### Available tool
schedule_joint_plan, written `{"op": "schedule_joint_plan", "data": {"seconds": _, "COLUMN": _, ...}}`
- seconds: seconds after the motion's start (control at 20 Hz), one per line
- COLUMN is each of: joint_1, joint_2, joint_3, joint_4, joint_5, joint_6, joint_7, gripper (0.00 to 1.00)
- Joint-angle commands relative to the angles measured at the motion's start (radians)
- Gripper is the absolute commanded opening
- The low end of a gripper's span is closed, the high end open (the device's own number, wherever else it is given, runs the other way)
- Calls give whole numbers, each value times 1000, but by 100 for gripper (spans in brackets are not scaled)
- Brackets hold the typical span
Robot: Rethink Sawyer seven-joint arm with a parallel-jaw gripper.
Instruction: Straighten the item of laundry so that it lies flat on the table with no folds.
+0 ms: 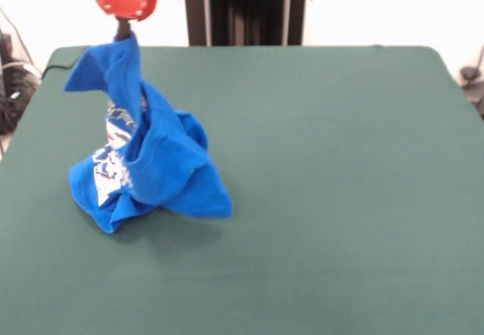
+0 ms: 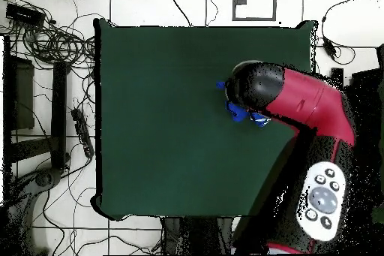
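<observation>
Above the left part of the table in the front view, our gripper holds the item of laundry by one pinched point, fingers clenched on the cloth. We lift it like a tent; the lower part rests on the green top, crumpled, with many folds. We judge the task is far from done: nothing lies flat yet. The shirt is near the left edge, so open room for spreading is toward the middle and the right. From overhead, the arm hides most of the shirt.
</observation>
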Motion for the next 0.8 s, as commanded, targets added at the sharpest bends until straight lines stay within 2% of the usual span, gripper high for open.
{"op": "schedule_joint_plan", "data": {"seconds": 0.05, "joint_1": 49, "joint_2": -7, "joint_3": 60, "joint_4": 347, "joint_5": 32, "joint_6": -136, "joint_7": 161, "gripper": 0}}
{"op": "schedule_joint_plan", "data": {"seconds": 0.45, "joint_1": 75, "joint_2": 35, "joint_3": 101, "joint_4": 455, "joint_5": 98, "joint_6": -359, "joint_7": 243, "gripper": 0}}
{"op": "schedule_joint_plan", "data": {"seconds": 0.6, "joint_1": 117, "joint_2": 47, "joint_3": 69, "joint_4": 462, "joint_5": 119, "joint_6": -346, "joint_7": 278, "gripper": 0}}
{"op": "schedule_joint_plan", "data": {"seconds": 0.65, "joint_1": 166, "joint_2": 72, "joint_3": 11, "joint_4": 436, "joint_5": 115, "joint_6": -295, "joint_7": 323, "gripper": 0}}
{"op": "schedule_joint_plan", "data": {"seconds": 0.8, "joint_1": 232, "joint_2": 100, "joint_3": -78, "joint_4": 420, "joint_5": 114, "joint_6": -239, "joint_7": 357, "gripper": 0}}
